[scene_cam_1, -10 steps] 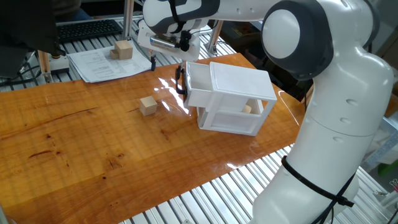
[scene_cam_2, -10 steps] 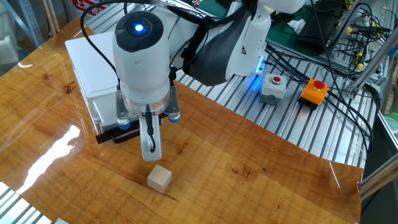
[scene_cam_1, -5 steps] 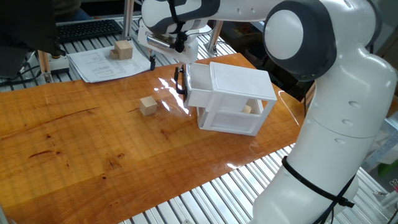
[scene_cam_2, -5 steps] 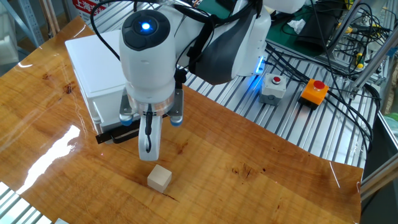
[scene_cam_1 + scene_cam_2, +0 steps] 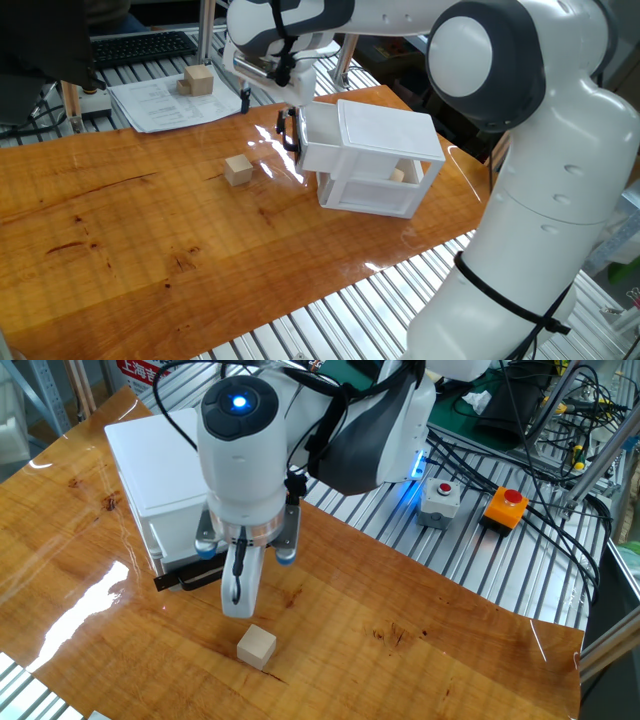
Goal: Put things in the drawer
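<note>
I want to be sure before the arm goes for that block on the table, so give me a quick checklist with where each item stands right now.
1. Block free on the table, nothing touching it: ok.
2. Gripper empty: ok.
3. Gripper directly above the block: not ok, it sits nearer the cabinet.
4. Fingers open enough for the block: ok.
5. Drawer pulled out to receive it: ok, partly out.

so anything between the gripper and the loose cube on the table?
No. In the other fixed view only bare wood separates the gripper from the cube.
</note>
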`<state>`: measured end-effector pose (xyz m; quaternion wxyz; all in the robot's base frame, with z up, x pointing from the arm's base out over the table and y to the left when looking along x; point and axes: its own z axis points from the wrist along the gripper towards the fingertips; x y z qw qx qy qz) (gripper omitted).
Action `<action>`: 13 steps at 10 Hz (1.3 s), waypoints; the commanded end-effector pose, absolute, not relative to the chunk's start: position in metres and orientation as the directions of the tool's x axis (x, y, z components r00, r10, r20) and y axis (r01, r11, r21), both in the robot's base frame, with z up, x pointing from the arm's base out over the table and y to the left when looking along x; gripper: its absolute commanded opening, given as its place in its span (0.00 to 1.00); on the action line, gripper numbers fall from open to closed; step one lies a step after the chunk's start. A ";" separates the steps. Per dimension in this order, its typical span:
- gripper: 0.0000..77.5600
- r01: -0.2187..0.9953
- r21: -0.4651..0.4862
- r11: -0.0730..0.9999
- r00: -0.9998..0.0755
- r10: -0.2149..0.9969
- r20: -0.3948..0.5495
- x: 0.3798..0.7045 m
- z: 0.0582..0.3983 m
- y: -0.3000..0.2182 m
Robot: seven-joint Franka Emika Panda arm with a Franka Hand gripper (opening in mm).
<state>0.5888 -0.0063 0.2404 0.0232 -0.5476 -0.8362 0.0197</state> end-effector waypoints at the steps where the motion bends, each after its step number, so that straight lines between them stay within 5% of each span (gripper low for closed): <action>1: 1.00 0.960 -0.022 0.279 -0.278 0.960 0.025 0.587 0.243 -0.003; 13: 1.00 0.997 0.003 0.077 -0.078 0.996 0.046 0.586 0.246 0.000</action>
